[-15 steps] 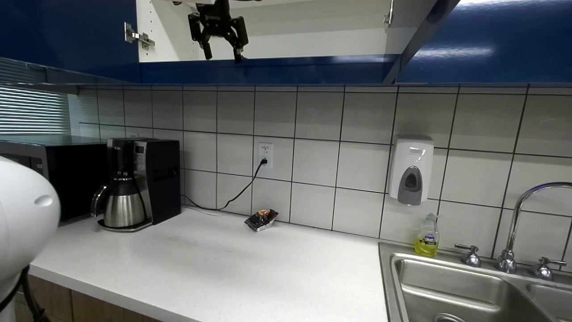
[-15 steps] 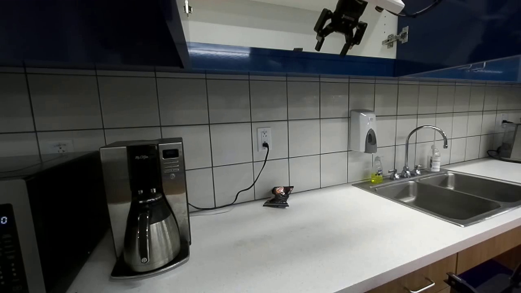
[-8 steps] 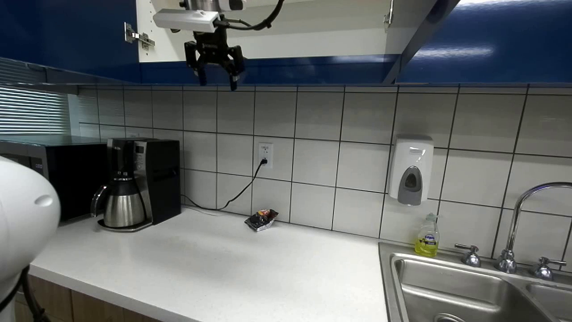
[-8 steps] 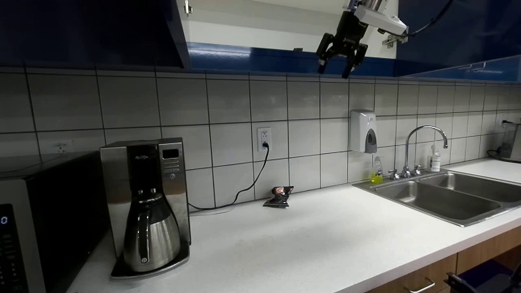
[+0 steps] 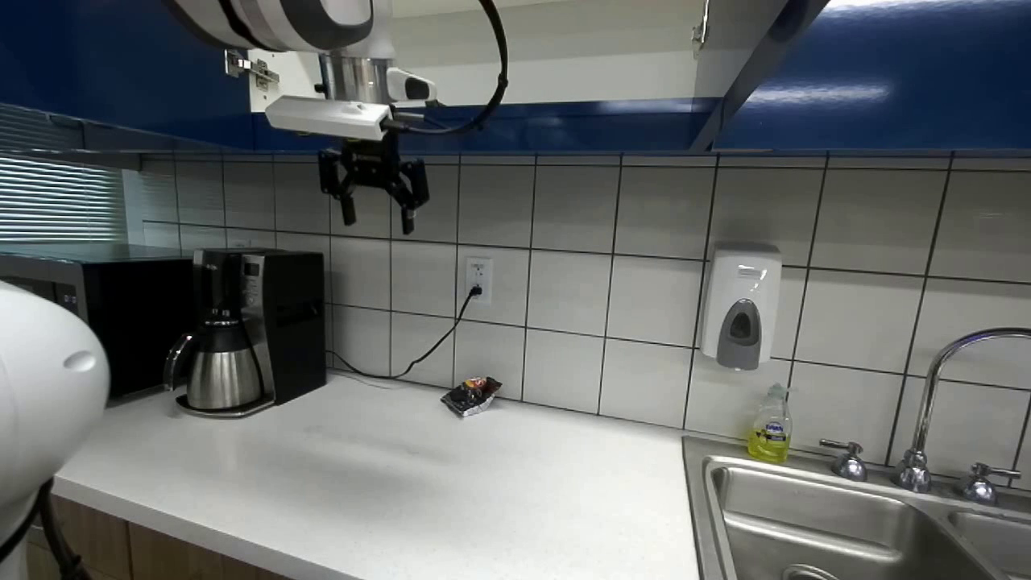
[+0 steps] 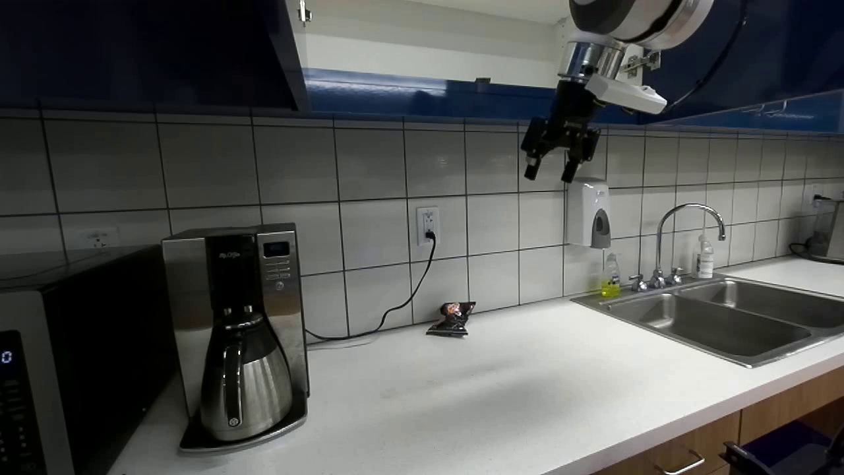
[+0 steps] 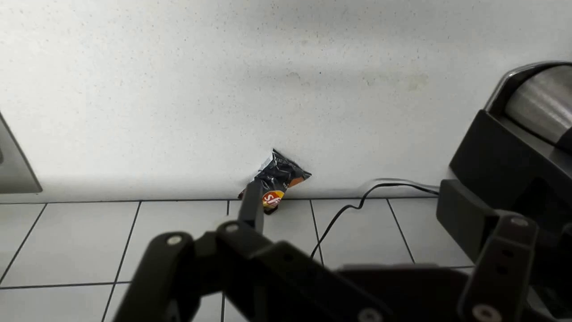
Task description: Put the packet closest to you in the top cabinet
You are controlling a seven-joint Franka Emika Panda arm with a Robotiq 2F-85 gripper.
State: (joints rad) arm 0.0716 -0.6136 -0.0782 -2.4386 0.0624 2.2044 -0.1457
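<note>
Gripper (image 5: 378,219) drops below the mouth of the top cabinet (image 5: 580,125), jaws wide

Half a second ago it hung in front of the cabinet's blue lower rim; now it stands lower, before the tiled wall (image 5: 580,201), and more of the white arm (image 6: 643,16) shows above. From where I stand, both fingers (image 6: 532,169) point down and are spread apart, with tile showing between them in both exterior views, well above the counter (image 5: 483,491).

As for the packet, I can't place it for sure: a small dark piece (image 6: 482,80) sits on the cabinet's lower front rim in an exterior view, too small for me to tell whether that is it.

Down on the counter, a crumpled dark bag (image 5: 471,396) with an orange patch lies at the back edge, just beside the wall, between the coffee maker (image 6: 237,264) and the sink (image 5: 697,483). Through the wrist view, one fingertip covers part of it. A black cord (image 5: 393,376) drops from the outlet (image 5: 479,274) to the back edge and runs toward the coffee maker, which has a microwave (image 5: 153,322) beside it. Yellow dish soap (image 5: 771,435) stands on the sink's rim near the back edge, below a white wall dispenser (image 5: 741,306).
</note>
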